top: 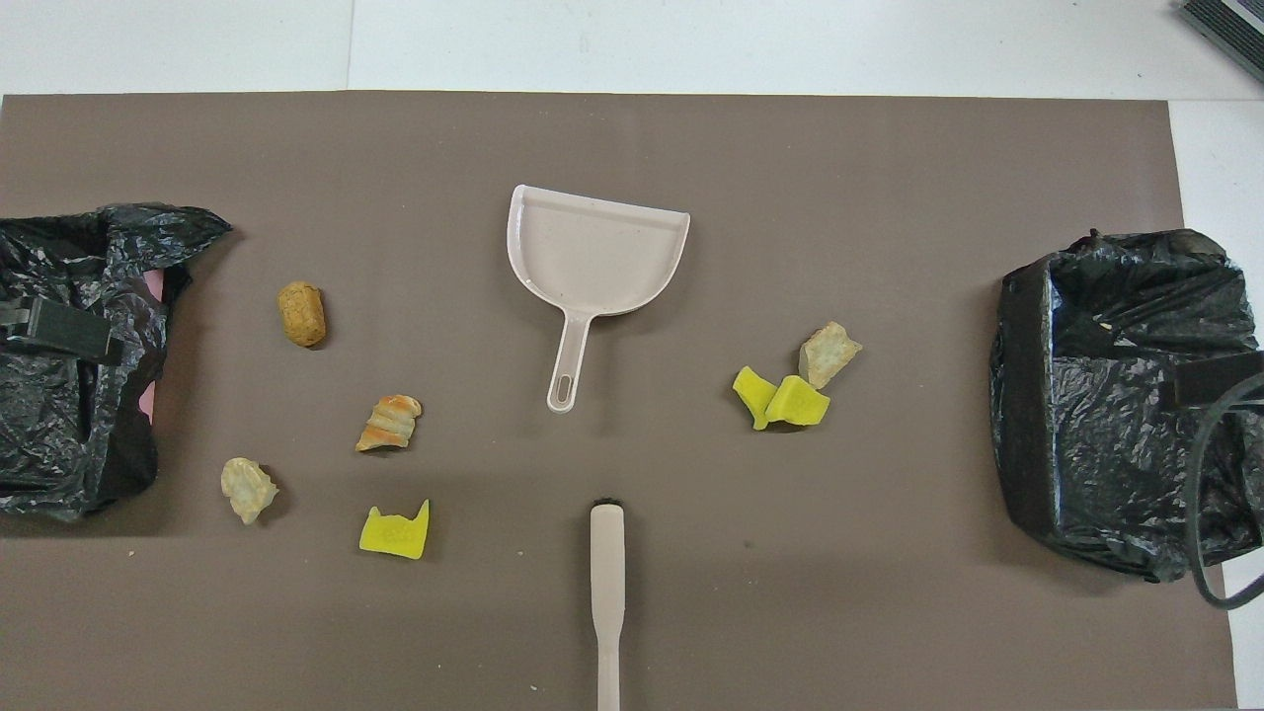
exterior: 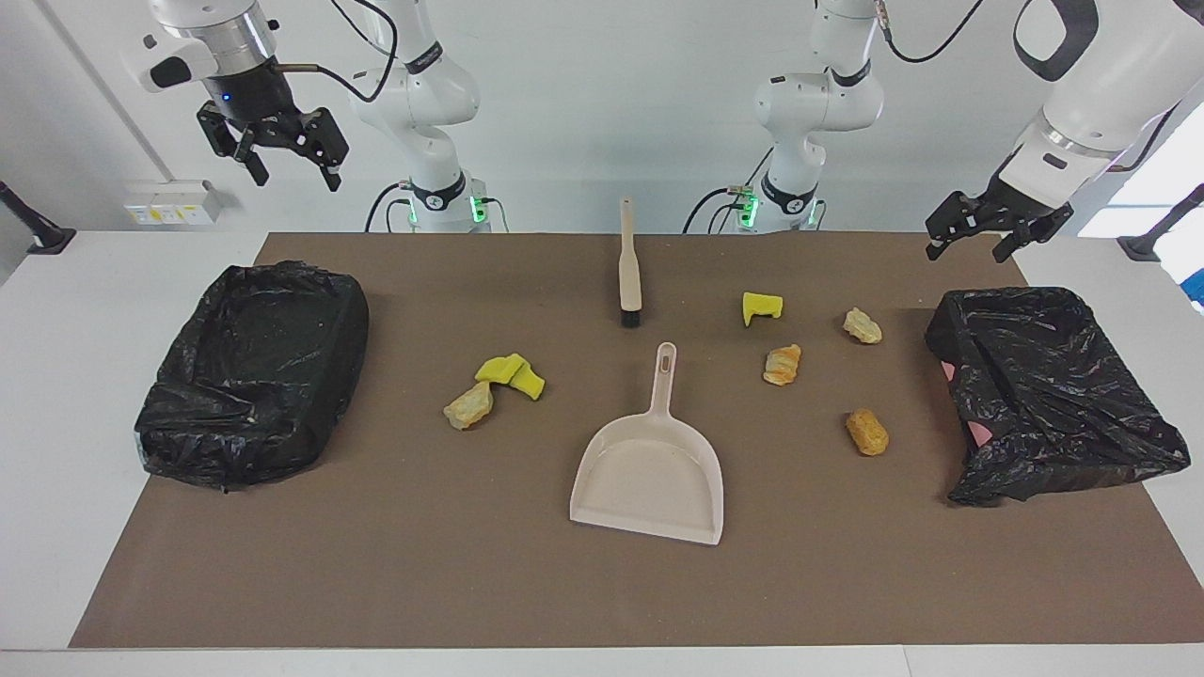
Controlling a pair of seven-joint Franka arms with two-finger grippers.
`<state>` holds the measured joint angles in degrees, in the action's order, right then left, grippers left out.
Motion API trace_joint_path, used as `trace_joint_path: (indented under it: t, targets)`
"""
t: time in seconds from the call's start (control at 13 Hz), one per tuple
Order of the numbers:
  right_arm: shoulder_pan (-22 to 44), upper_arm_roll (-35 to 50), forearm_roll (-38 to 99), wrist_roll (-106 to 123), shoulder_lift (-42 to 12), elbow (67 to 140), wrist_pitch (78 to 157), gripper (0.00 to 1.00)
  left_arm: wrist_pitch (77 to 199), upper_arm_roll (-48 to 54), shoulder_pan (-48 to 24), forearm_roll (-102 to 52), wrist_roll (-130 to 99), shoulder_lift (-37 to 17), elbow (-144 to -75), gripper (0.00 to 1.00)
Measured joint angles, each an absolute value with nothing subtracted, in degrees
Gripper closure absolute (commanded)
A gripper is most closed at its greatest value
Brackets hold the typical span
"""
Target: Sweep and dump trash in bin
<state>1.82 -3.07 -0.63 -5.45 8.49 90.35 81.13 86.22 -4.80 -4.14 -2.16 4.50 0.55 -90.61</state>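
Several pieces of trash lie on the brown mat. Two yellow wedges point(exterior: 511, 373) and a tan lump point(exterior: 468, 406) sit toward the right arm's end. A yellow wedge point(exterior: 761, 307), a pale lump point(exterior: 863, 325), a striped bread piece point(exterior: 783, 364) and an orange lump point(exterior: 866, 432) lie toward the left arm's end. Between the two groups are the beige dustpan point(exterior: 649, 475) and, nearer the robots, the beige brush point(exterior: 629, 273). A black-bagged bin point(exterior: 254, 376) stands under my raised, open right gripper point(exterior: 296, 181). My open left gripper point(exterior: 967, 252) hangs empty above the other bin point(exterior: 1044, 395).
The dustpan's handle point(top: 568, 365) points toward the robots, in line with the brush's bristle end point(top: 606, 509). White tabletop point(exterior: 56, 376) surrounds the mat. A dark object point(top: 1224, 25) lies off the mat's corner, farthest from the robots at the right arm's end.
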Motion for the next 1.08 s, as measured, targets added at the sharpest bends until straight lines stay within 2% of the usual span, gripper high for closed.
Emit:
trace_joint_path:
  t: [0.31,1.08]
  targets:
    - [1.82,-3.07,-0.67,-5.45,8.49,91.19,84.46,0.0,86.19,-4.86,-4.08,-2.16,4.5,0.54,-90.49,0.0]
    - [0.97,-3.17,-0.68,-5.37,8.49,91.75,84.68,0.0,86.16,-4.42,-4.27,-2.16,4.5,0.78,-92.13,0.0]
